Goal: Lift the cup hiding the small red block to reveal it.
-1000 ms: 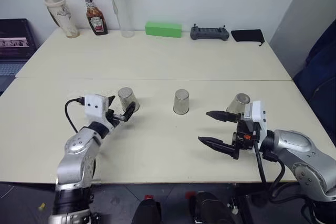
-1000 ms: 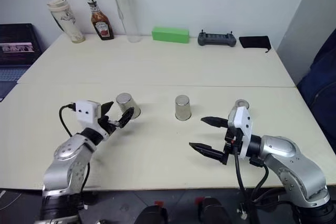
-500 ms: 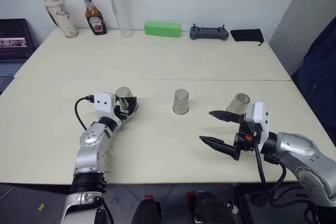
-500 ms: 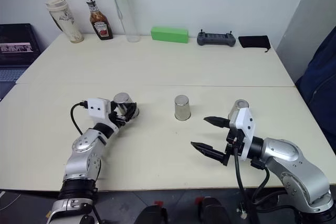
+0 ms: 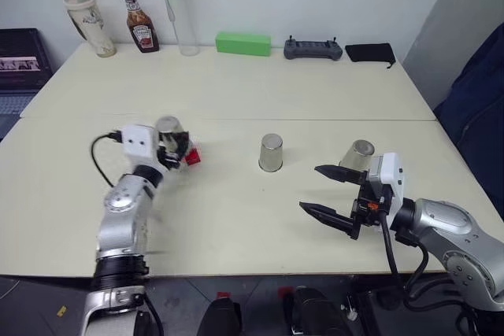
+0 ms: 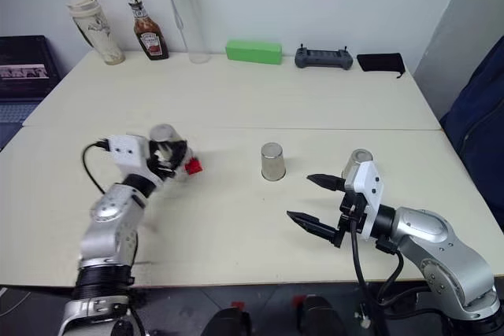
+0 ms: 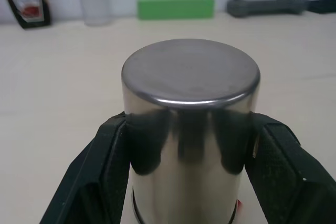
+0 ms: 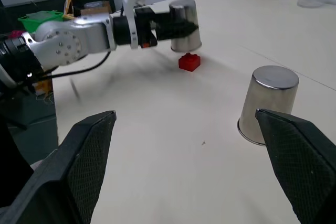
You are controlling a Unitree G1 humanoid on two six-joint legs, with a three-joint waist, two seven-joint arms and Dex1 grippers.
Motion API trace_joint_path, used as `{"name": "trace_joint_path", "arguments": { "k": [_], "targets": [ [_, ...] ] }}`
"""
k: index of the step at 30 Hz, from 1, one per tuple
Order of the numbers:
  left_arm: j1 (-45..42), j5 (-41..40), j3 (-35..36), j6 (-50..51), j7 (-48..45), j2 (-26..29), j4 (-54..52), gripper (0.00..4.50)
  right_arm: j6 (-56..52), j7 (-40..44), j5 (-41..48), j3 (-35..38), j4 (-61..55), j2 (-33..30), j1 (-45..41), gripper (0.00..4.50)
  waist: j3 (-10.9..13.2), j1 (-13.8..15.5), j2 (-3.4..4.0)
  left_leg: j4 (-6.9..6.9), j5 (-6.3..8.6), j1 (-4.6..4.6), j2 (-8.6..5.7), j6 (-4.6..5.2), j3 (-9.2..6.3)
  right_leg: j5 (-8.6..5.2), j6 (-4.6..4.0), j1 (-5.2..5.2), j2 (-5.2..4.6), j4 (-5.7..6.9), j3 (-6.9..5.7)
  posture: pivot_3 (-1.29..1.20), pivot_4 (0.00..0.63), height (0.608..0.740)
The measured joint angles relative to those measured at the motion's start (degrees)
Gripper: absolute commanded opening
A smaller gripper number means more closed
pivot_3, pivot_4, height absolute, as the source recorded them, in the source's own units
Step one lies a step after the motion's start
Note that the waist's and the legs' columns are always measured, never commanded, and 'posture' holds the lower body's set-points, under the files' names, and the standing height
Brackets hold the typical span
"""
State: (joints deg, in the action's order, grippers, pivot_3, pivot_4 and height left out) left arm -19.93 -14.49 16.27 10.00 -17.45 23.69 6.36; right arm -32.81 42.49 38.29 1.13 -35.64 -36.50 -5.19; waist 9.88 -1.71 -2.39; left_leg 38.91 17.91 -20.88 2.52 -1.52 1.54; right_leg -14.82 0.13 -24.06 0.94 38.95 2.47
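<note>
1. The left gripper (image 7: 184, 145) is clamped on the cup (image 5: 168, 128), raised off the tabletop (image 5: 236, 218) at left, exposing the small red block (image 5: 192, 157) beneath.
2. The right gripper (image 5: 324, 191) waits, fingers spread, near right.

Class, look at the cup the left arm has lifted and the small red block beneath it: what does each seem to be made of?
The cup: apparently brushed steel, shiny; its wall mirrors the dark fingers gripping it and its rim catches a bright highlight. The small red block: probably moulded plastic, even bright red with round studs on top.
</note>
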Motion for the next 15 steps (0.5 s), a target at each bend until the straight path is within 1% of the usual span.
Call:
{"name": "trace_joint_path", "arguments": {
  "k": [1,5,9,14,15],
  "targets": [
    [0.0,0.0,1.1,0.9,1.0,0.7,-0.3,2.75,0.1,0.0,0.0,0.0,0.0,0.0,0.1,4.5,0.0,0.1,0.0,0.0,0.0,0.01,-0.02,0.0,0.0,0.0,0.0,0.01,-0.01,0.0,0.01,0.0,0.15,0.74],
    [0.8,0.3,1.9,2.1,2.3,0.9,1.3,2.75,0.4,0.1,0.0,0.0,0.0,0.2,0.1,4.5,0.0,0.1,0.0,0.01,0.0,0.0,-0.06,0.0,0.02,0.01,0.01,0.01,-0.03,0.0,0.01,0.0,0.15,0.74],
    [1.3,1.1,1.4,1.5,2.2,0.7,6.0,2.75,0.4,0.1,0.0,0.0,0.1,0.2,0.1,4.5,0.0,0.1,0.0,0.01,0.0,-0.01,-0.05,0.0,0.0,0.01,0.01,0.0,-0.03,-0.01,-0.02,0.0,0.15,0.74],
    [-1.1,2.4,0.3,-5.3,1.7,0.0,14.3,2.75,0.4,-0.1,0.0,0.0,0.1,0.2,0.2,4.5,0.0,0.4,-0.01,0.02,-0.01,0.02,-0.05,-0.01,-0.03,0.01,0.01,0.03,-0.03,0.01,-0.05,0.0,0.15,0.74],
    [-1.4,2.6,0.3,-6.3,1.7,-0.1,15.3,3.1,0.4,-0.1,0.0,0.0,0.1,0.2,0.2,4.5,0.0,0.3,-0.01,0.02,-0.01,0.04,-0.05,-0.01,-0.01,0.02,0.02,0.05,-0.03,0.02,-0.03,0.0,0.15,0.74]
  ]
}}
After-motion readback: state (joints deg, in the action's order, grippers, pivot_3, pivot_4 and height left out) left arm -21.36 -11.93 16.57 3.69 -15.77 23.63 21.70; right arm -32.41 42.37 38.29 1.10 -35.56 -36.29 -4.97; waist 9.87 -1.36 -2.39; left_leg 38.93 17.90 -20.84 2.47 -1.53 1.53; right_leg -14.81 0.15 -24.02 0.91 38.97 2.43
